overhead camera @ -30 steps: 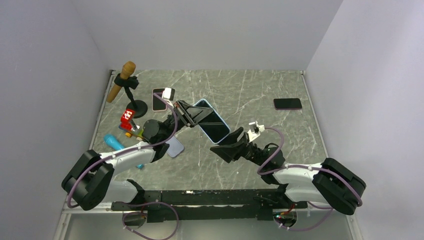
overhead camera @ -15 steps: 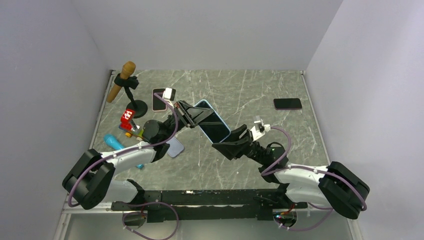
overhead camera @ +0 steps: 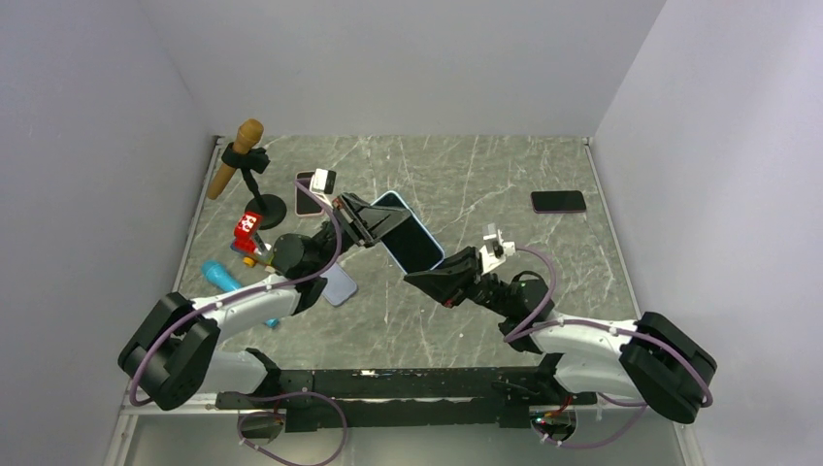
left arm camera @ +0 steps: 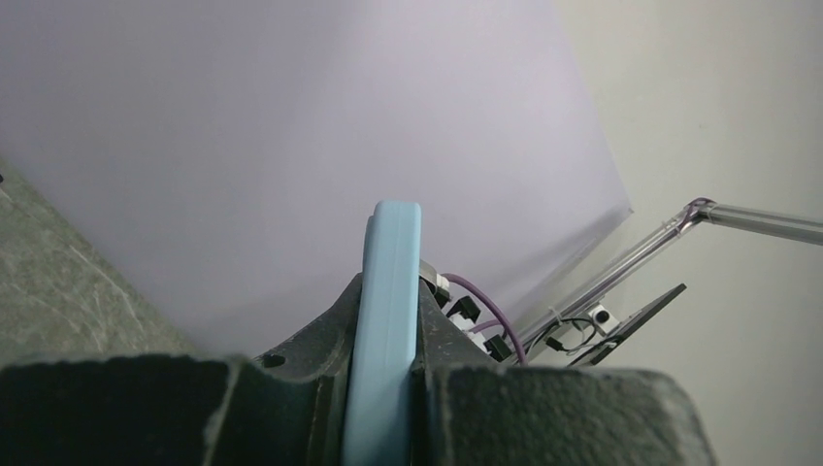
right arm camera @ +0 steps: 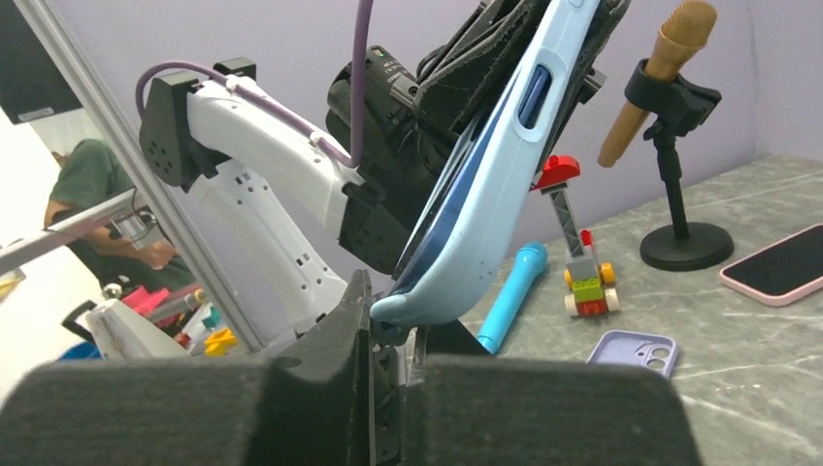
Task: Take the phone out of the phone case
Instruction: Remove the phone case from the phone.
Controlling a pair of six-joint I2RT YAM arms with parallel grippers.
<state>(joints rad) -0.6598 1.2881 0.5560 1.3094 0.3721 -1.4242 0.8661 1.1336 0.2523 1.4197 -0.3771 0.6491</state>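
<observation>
I'm clamping the phone case [left arm camera: 388, 320] between L fingers [left arm camera: 146, 413], aloft. R fingers [right arm camera: 311, 388] are sitting near-together at its lower corner; can't tell if gripping. I'm judging the case flexible, the phone [overhead camera: 408, 233] rigid and slick: peel at corner lip.

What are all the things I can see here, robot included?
cased phone: one, light blue case, held up above the table
microphone on stand: one, gold, black stand, far left
pink phone: one, pink rim, behind the left arm
dark phone: one, black screen, far right
toy microphone: one, blue, left edge
brick toy: one, red and yellow, left
lilac case: one, lilac, beside left arm
table: one, grey marble
left gripper: one, black, clamping cased phone
right gripper: one, black, on its lower corner
</observation>
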